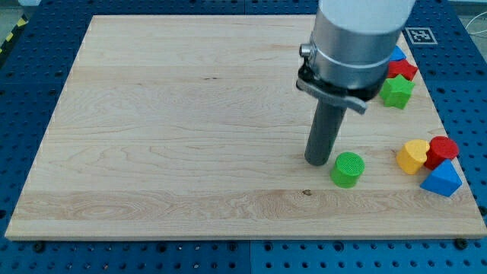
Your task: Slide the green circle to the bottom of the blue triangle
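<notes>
beside round green circle (348,169), left: my tip (317,161), dark rod.

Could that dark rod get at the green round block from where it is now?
Probably yes. My tip sits just to the view's left of the green circle, with only bare board between them. The blue triangle lies further to the view's right.

My tip (316,161) rests just left of the green circle (348,169). Open worktop (175,122) lies between that circle and the 3 blocks at the view's right: a yellow heart (412,156), a red block (442,149) and the blue triangle (442,181), clustered touching. Bare worktop runs below the triangle.
</notes>
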Controlling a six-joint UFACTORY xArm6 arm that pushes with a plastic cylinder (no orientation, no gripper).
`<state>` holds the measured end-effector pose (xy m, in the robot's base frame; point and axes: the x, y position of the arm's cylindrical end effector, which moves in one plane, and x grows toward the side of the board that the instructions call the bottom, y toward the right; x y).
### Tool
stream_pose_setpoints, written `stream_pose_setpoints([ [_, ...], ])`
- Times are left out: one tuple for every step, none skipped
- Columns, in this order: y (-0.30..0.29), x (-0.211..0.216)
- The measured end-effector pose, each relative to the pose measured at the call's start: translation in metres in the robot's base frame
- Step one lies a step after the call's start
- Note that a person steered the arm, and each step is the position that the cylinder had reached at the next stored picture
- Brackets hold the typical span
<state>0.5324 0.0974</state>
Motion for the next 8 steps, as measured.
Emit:
stream_pose_setpoints([
  [0.014, 0.028],
  [0.029, 0.029],
  [0.03, 0.029],
  [0.015, 0.014],
  [0.011, -0.008],
  [0.013, -0.014],
  [0.029, -0.002],
  [0.049, 0.011],
])
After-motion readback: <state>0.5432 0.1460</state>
